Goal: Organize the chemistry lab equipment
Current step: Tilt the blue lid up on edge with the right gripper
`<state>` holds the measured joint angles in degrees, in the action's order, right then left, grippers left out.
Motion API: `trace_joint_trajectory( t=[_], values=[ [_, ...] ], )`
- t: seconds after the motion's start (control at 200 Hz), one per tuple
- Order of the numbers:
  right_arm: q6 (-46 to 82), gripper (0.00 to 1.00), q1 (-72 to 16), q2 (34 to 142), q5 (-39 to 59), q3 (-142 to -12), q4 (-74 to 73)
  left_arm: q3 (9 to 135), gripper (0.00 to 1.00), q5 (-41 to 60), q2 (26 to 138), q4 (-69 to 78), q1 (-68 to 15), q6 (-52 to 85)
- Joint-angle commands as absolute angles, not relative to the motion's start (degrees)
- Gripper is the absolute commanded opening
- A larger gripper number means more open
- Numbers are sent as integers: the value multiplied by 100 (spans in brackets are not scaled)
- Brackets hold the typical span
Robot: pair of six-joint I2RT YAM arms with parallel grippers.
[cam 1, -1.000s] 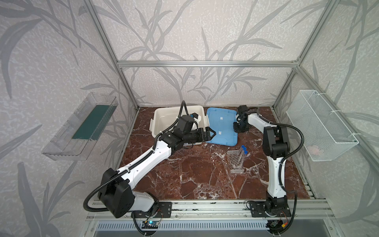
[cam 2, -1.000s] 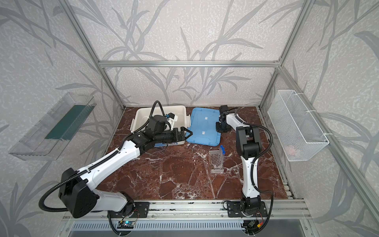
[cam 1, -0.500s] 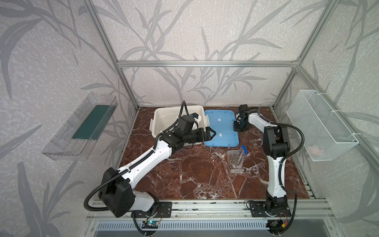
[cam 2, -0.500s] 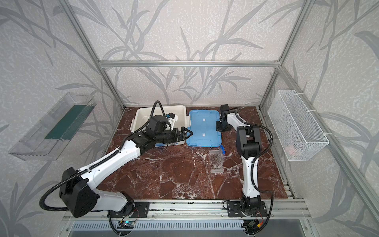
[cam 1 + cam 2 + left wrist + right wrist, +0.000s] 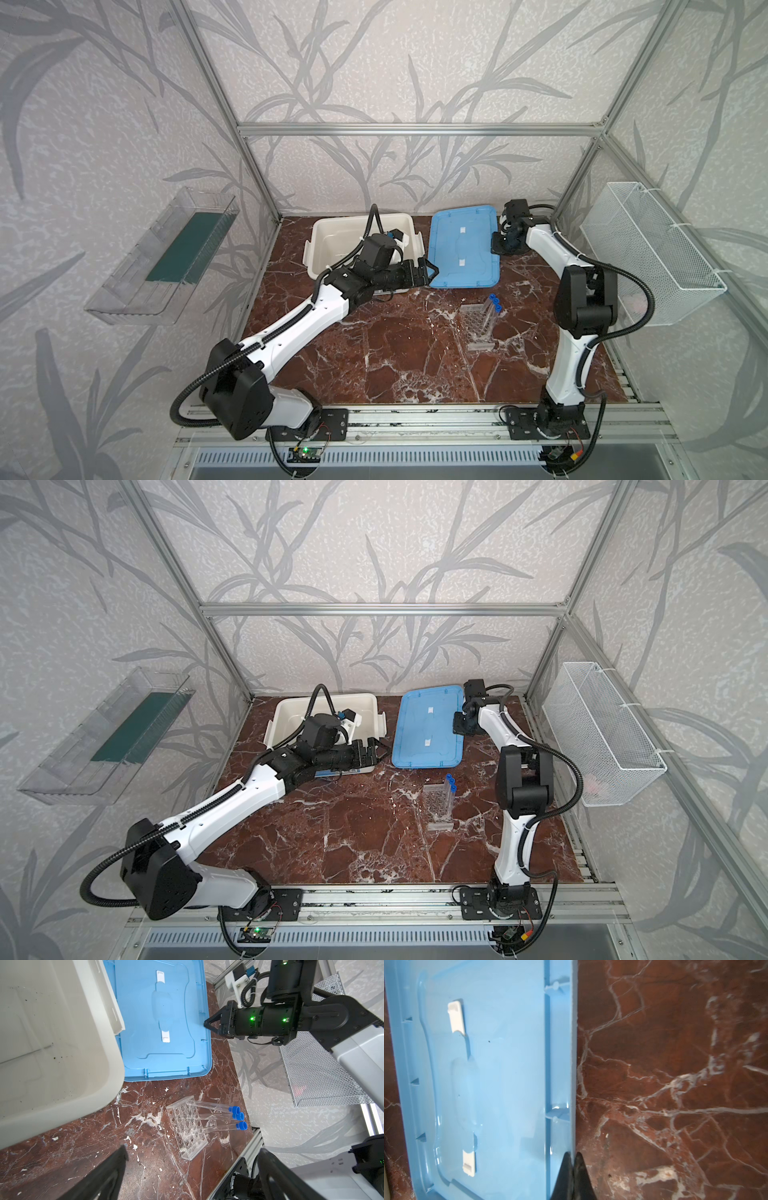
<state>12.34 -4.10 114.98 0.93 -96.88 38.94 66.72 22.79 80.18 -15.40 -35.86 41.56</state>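
A clear honeycomb-holed rack [image 5: 478, 328] [image 5: 436, 810] [image 5: 187, 1128] stands on the marble right of centre. Three clear blue-capped tubes [image 5: 494, 303] [image 5: 449, 785] [image 5: 218, 1118] sit in it. On the floor of the white box [image 5: 62, 1076] lies a thin clear rod [image 5: 27, 1054]. My right gripper [image 5: 498, 245] [image 5: 457, 727] [image 5: 205, 1022] [image 5: 573, 1155] is shut on the right rim of the blue lid [image 5: 463, 249] [image 5: 430, 733] [image 5: 162, 1022] [image 5: 488, 1084]. My left gripper [image 5: 430, 270] [image 5: 380, 750] [image 5: 191, 1153] hangs open and empty at the box's front right corner, beside the lid's left edge.
The white box [image 5: 332, 237] [image 5: 286, 717] stands at the back left, the lid held up off the marble beside it. A white wire basket [image 5: 648, 249] hangs on the right wall and a clear shelf [image 5: 166, 257] on the left wall.
The blue lid has been lifted and moved back and to the right, away from the box. My right gripper has closed onto its rim. The left arm has barely moved.
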Motion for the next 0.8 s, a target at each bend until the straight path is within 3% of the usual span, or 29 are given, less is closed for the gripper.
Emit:
trace_joint_trajectory(
  t=[0.0, 0.45, 0.795],
  values=[
    [1305, 0, -353, 10972, 60, -9596, 3691, 6943, 99, 2198, 8140, -1506, -3617, 4086],
    [1353, 0, -143, 9646, -64, -9374, 3351, 7222, 99, 2123, 8282, -1204, -3648, 3640],
    [1468, 0, 0, 8631, 862, -9414, 3550, 7875, 99, 2287, 8333, -845, -3492, 2802]
  ],
)
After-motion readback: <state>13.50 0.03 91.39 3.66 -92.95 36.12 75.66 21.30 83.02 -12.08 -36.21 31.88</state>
